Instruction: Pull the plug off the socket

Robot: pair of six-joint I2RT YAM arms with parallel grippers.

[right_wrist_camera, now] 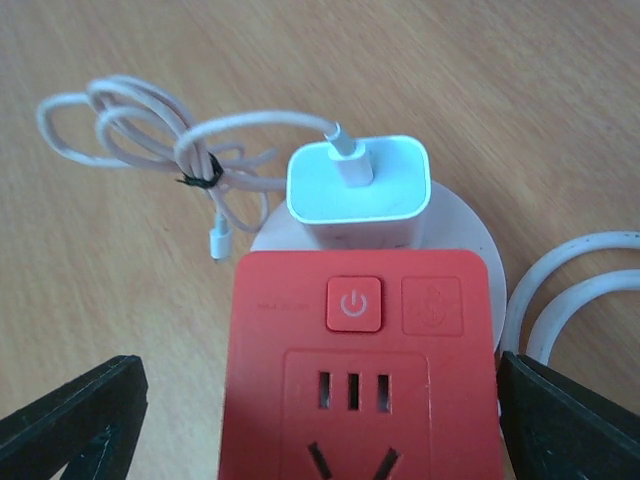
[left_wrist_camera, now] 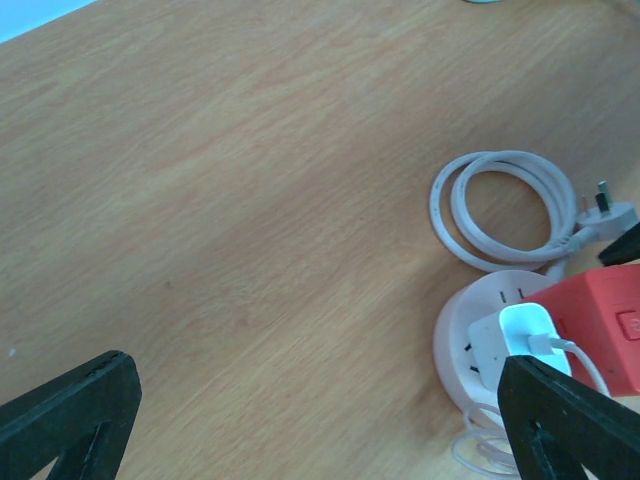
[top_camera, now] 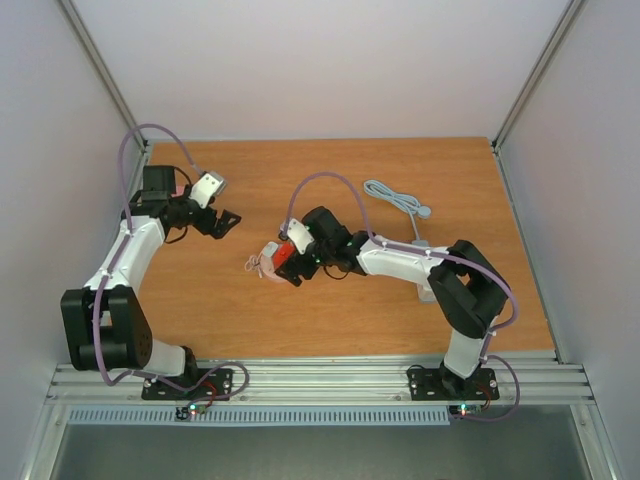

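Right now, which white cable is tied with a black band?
The thin cable plugged into the white charger; the thicker coiled cord shows no band.

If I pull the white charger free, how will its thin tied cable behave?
The thin cable will likely trail limp: it lies in loose, uneven loops. The black tie should keep most loops bundled, though the free connector end may dangle. It probably adds little weight to the charger.
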